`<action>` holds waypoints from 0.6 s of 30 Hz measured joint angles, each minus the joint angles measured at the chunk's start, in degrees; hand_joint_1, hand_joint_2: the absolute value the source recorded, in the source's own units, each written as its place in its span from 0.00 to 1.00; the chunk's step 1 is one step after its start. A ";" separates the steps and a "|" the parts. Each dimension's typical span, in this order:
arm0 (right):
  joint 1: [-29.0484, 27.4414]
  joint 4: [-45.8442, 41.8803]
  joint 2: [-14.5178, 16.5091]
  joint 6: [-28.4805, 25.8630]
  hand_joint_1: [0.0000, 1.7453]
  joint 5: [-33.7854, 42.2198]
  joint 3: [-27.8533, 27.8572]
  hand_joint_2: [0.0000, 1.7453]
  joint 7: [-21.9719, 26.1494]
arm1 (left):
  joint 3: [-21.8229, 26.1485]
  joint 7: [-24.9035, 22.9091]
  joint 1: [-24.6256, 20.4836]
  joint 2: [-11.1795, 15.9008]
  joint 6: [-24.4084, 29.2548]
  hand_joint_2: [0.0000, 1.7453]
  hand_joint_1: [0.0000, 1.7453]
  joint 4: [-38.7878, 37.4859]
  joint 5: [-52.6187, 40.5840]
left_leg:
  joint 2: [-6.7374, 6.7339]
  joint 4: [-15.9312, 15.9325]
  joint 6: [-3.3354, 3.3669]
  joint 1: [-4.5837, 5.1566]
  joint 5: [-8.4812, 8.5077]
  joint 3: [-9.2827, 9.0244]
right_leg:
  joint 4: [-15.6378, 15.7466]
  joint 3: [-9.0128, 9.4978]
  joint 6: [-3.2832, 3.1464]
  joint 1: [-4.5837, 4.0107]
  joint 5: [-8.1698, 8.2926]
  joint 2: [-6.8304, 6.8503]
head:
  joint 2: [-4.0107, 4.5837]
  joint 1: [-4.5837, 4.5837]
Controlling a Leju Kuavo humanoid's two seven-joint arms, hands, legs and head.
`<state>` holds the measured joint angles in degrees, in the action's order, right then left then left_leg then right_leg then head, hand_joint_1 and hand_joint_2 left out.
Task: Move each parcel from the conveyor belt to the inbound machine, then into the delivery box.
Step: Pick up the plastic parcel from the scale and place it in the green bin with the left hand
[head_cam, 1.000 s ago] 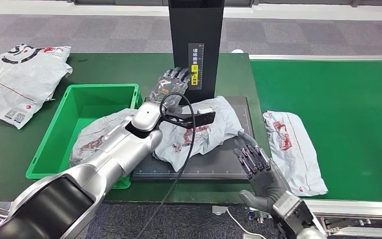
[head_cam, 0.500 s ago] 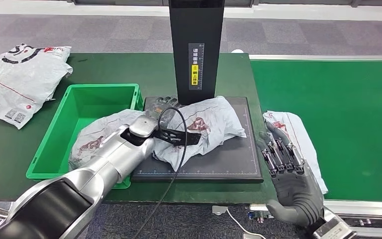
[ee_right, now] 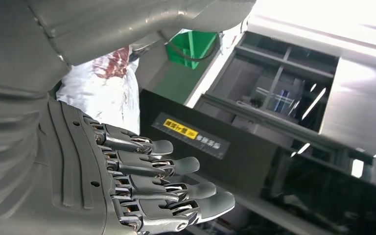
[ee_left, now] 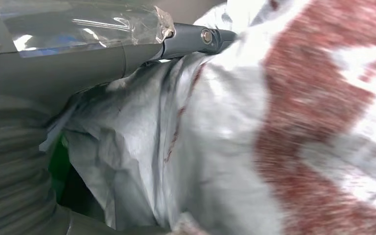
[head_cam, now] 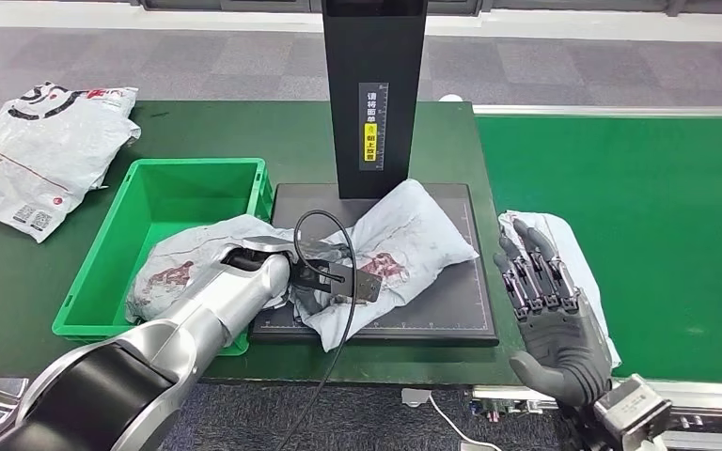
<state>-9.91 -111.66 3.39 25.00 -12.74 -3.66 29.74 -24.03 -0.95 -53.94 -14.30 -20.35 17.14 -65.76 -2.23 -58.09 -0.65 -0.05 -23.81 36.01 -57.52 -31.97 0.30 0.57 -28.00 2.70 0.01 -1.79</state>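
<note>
while the white-and-red parcel lies on the inbound machine's black scan plate, its long axis runs diagonally from the plate's near-left corner up toward the far-right, with the near-left end reaching the plate's front edge, right of its left edge. a second parcel already sits in the green delivery box at its right wall, touching or overlapping the first; can't separate the two cleanly where they meet.

left hand is on the parcel's box-side end, mostly buried under the wrist and camera bracket. left wrist view has crumpled bag film pressed right against the hand with one dark finger over the top of it. looks like a grip, but finger closure isn't visible, so can't tell.

key relation: box is directly left of the plate, parcel's near end at the plate's front edge, left hand is the nearer one. judgement: next move is a short drag right and toward the plate's front edge, away from the box; snag on the wall or on the parcel inside is the risk later, when it goes into the box.

right hand hovers off the plate's right edge, fingers spread, holding nothing, above a third parcel on the conveyor belt. that parcel is partly hidden behind the hand.

another bag lies at the table's far-left corner, cut off by the frame.
</note>
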 joint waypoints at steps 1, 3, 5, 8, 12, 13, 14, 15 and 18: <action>0.60 1.12 0.02 -0.44 0.00 0.61 0.14 1.00 -0.42 | 1.37 2.62 -0.06 -0.44 -5.64 1.00 0.00 -0.23 1.67 | 0.06 0.00 0.00 0.00 -0.01 -0.07 | 0.01 0.10 0.01 0.01 -0.05 0.09 | 0.00 0.00; 1.73 3.91 0.12 -1.49 0.00 1.90 0.60 1.00 -1.17 | 4.10 7.38 -0.22 -1.65 -16.15 1.00 0.00 -0.64 4.54 | 0.26 0.00 0.08 0.00 -0.06 -0.30 | 0.05 0.44 0.09 0.05 -0.19 0.34 | 0.00 0.00; 2.22 5.55 0.22 -1.98 0.00 2.44 0.92 1.00 -1.45 | 5.45 9.19 -0.30 -2.44 -20.36 1.00 0.00 -0.86 5.62 | 0.37 0.00 0.16 0.00 -0.12 -0.45 | 0.08 0.67 0.14 0.07 -0.29 0.48 | 0.01 0.00; 2.32 6.23 0.28 -2.06 0.00 2.44 0.96 1.00 -1.52 | 6.03 9.54 -0.28 -2.80 -20.94 1.00 0.00 -1.03 5.95 | 0.37 -0.01 0.17 0.00 -0.13 -0.46 | 0.08 0.70 0.15 0.07 -0.29 0.49 | 0.00 0.00; 2.60 7.04 0.51 -2.35 0.00 2.44 1.23 1.00 -2.19 | 6.80 10.61 -0.28 -3.35 -22.34 1.00 1.00 -1.11 7.57 | 0.39 -0.02 0.17 0.00 -0.13 -0.48 | 0.09 0.72 0.15 0.07 -0.28 0.50 | 0.00 0.00; 2.70 7.30 0.56 -2.41 0.00 2.51 1.33 1.00 -2.26 | 7.06 10.65 -0.27 -3.55 -22.21 1.00 1.00 -1.11 8.04 | 0.39 -0.03 0.18 0.00 -0.13 -0.48 | 0.09 0.72 0.15 0.08 -0.28 0.51 | 0.01 0.00; 2.77 7.54 0.60 -2.44 0.00 2.62 1.46 1.00 -2.25 | 7.38 10.51 -0.26 -3.78 -21.76 1.00 1.00 -1.12 8.51 | 0.40 -0.03 0.18 0.01 -0.13 -0.48 | 0.09 0.73 0.15 0.08 -0.28 0.51 | 0.01 0.00; 2.79 7.72 0.61 -2.41 0.00 2.72 1.60 1.00 -2.17 | 7.74 10.23 -0.23 -4.00 -21.06 1.00 1.00 -1.13 8.94 | 0.41 -0.03 0.18 0.01 -0.13 -0.48 | 0.09 0.72 0.15 0.08 -0.28 0.52 | 0.00 0.00; 2.69 7.94 0.66 -2.17 0.00 3.06 2.13 1.00 -2.00 | 8.71 9.12 -0.12 -4.51 -18.76 1.00 1.00 -1.15 10.01 | 0.39 -0.04 0.17 0.02 -0.14 -0.48 | 0.09 0.71 0.16 0.09 -0.27 0.49 | -0.01 0.00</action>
<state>-7.22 -103.72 4.04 22.82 -9.69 -1.53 27.74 -15.31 8.17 -54.06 -18.82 -39.11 15.99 -55.74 -1.84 -58.14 -0.48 -0.03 -23.94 35.53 -57.43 -31.26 0.46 0.65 -28.27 3.18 0.01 -1.79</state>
